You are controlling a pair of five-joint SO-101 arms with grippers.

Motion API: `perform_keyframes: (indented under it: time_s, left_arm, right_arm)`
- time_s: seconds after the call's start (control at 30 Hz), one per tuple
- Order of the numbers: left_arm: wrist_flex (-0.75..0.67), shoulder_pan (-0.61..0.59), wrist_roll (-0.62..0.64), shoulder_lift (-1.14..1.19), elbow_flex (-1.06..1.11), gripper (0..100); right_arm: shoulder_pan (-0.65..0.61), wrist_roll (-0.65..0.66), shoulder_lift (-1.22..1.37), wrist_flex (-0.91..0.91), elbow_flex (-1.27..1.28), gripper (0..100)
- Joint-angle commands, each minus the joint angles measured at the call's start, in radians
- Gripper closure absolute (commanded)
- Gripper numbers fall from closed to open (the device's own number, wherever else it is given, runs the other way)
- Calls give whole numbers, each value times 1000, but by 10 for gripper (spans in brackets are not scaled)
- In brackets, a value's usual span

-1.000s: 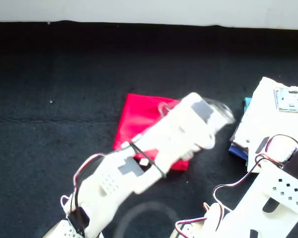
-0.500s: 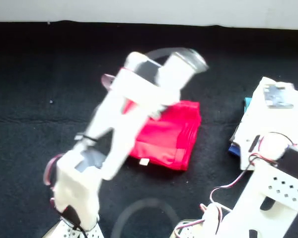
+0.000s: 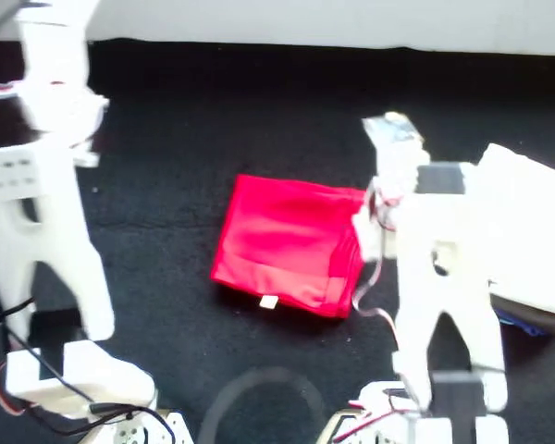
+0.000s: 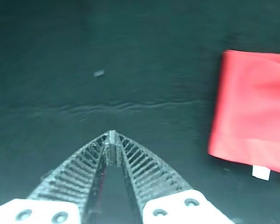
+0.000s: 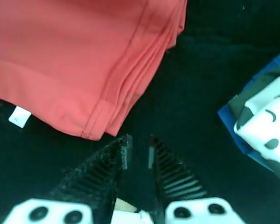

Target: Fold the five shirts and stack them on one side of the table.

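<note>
On table (image 3: 166,139): red shirt (image 3: 291,242); right fingers (image 5: 113,159) slightly apart beside its hem; left fingers (image 4: 94,157) together, farther off.

Looks like a robotics lab: wired arms (image 3: 439,277) on a black-clothed table (image 3: 166,139).

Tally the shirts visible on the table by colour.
Red shirt: 1
Blue shirt: 1
White printed shirt: 1
Dark grey shirt: 1
Teal shirt: 1
Total: 5 distinguishable.
</note>
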Motion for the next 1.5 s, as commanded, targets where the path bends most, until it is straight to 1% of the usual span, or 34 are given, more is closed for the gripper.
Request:
perform_keyframes:
  time_s: [0.0, 0.1, 0.23, 0.37, 0.53, 0.7, 0.87, 1.07, 1.37, 1.47]
  left_arm:
    - [0, -114, -64, -41, -35, 993]
    - [0, -171, -89, -38, -33, 993]
    - [0, -209, -112, -35, -33, 993]
    - [0, -213, -112, -35, -31, 993]
    - [0, -209, -112, -33, -31, 993]
    - [0, -209, -112, -33, -30, 993]
    - [0, -209, -112, -31, -30, 993]
    - [0, -214, -112, 16, -31, 993]
    - [0, -209, -112, 33, -35, 993]
    - [0, -209, -112, 33, -35, 993]
  right_arm:
    - [-35, -46, 133, -59, -150, 796]
    - [-42, -52, 269, -82, -265, 788]
    - [-56, -52, 429, -81, -440, 788]
    - [-64, -52, 565, -77, -590, 788]
    - [-64, -52, 713, -74, -697, 788]
    - [-64, -52, 759, -31, -759, 789]
    - [-64, -52, 762, -25, -756, 793]
    - [-62, -52, 762, -28, -757, 920]
    - [-45, -46, 842, -30, -765, 927]
    - [-45, -46, 852, -30, -765, 991]
